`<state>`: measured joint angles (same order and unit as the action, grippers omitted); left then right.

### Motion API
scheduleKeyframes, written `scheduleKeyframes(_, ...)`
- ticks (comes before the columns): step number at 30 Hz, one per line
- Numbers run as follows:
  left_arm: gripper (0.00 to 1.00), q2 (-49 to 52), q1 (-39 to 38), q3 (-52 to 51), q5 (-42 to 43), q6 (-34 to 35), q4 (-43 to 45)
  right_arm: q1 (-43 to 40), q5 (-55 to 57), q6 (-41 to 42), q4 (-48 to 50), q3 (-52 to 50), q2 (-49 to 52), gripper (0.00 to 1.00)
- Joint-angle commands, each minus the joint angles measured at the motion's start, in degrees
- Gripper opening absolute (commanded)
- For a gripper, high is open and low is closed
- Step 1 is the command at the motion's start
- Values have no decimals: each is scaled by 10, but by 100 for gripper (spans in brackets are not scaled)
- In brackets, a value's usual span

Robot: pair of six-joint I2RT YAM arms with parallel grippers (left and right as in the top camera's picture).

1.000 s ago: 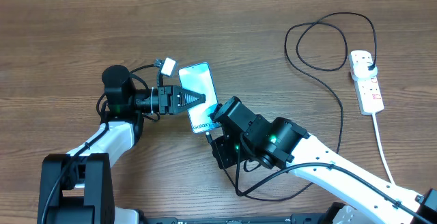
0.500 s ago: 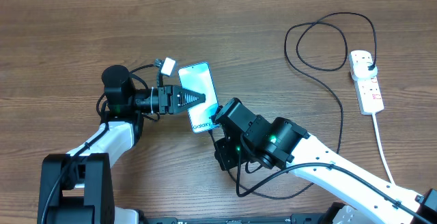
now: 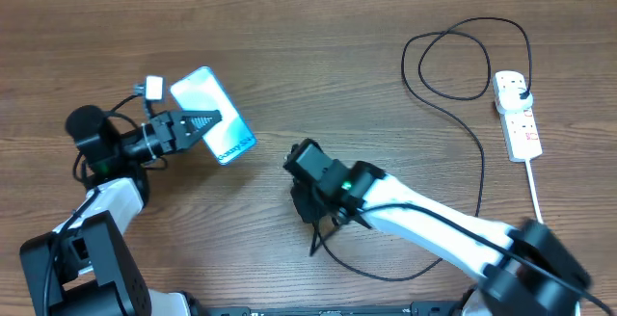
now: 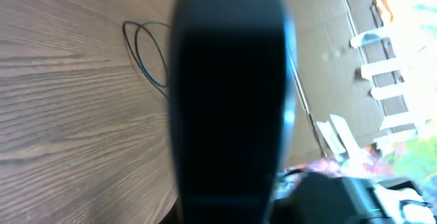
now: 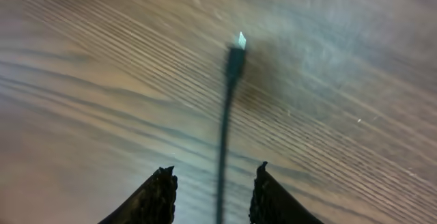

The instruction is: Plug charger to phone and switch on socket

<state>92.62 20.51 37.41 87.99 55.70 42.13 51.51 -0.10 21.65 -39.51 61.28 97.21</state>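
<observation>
Phone [image 3: 200,91] upper left, in left hand [image 3: 208,120]. Socket [image 3: 517,114] far right on bench [image 3: 318,56]. Charger [image 3: 482,162] loops left of socket and runs down to bottom centre, passing between right hand [image 3: 308,208] fingers.

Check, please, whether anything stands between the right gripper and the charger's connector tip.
Nothing visible does. The connector tip sits just ahead of the right gripper, its cable running back between the open jaws.

The table [image 3: 289,65] is showing brown wood grain, finely lined and matt. The phone [image 3: 214,114] is glowing with a smooth, glossy screen inside a light blue frame. The socket [image 3: 518,116] is looking like smooth white plastic. The charger [image 5: 226,121] is trailing as a matt black rubbery cable, its small tip gleaming like metal.
</observation>
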Motion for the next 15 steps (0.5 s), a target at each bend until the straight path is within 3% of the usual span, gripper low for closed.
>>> scheduleKeyframes(1, 4, 0, 5, 9, 27, 9, -3, 3, 15, -11, -3, 0, 44, 37)
scheduleKeyframes(10, 4, 0, 5, 9, 27, 9, -3, 11, -26, -11, 6, 0, 65, 37)
scheduleKeyframes(15, 4, 0, 5, 9, 27, 8, -3, 30, -16, -9, 15, 0, 65, 43)
